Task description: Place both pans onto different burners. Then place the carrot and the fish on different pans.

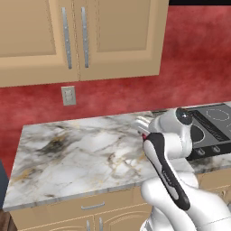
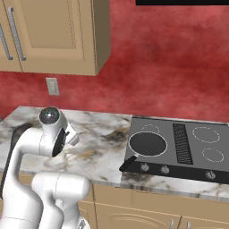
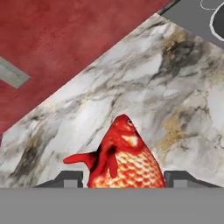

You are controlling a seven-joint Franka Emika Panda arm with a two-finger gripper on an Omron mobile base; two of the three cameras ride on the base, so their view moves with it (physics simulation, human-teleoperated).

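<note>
Bright red-orange scaled fish (image 3: 124,162) sits gripped between the two dark finger tips of the gripper (image 3: 122,178), lifted over the white-and-grey marble bench (image 3: 144,87), apparently for carrying to a pan. One round dark frying pan (image 2: 147,144) with a black handle already rests on the near-left burner of the dark grey cooktop (image 2: 179,152). Red wall, tan cupboards (image 1: 67,36) and a wall socket (image 1: 68,95) stand behind; the way across looks unobstructed.

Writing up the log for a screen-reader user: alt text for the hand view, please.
A bright red-orange scaly fish sits between the gripper's two dark fingertips, above a white-and-grey veined marble counter. A red wall runs across the upper left, and a corner of the dark grey cooktop shows at the upper right.
</note>
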